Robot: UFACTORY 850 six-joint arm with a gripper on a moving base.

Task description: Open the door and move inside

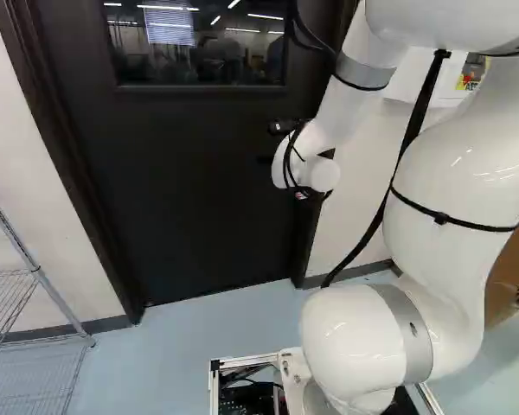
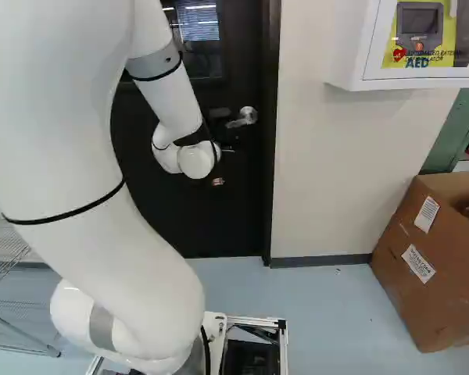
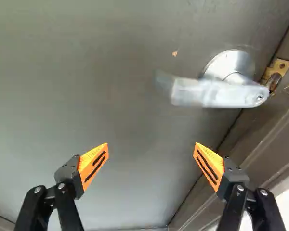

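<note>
Door, dark and apparently closed, spans the upper left and middle of the left base view; it will probably swing heavy and stiff. Its metal lever handle, upper middle of the right base view, lies ahead of the gripper, fingers spread and empty. Smooth and likely sprung, it may slip; best pressed near its free end.

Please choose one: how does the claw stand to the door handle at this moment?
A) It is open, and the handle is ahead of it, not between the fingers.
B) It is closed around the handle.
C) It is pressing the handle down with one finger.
A: the claw has its fingers wide apart, and the handle lies ahead of them.
</note>
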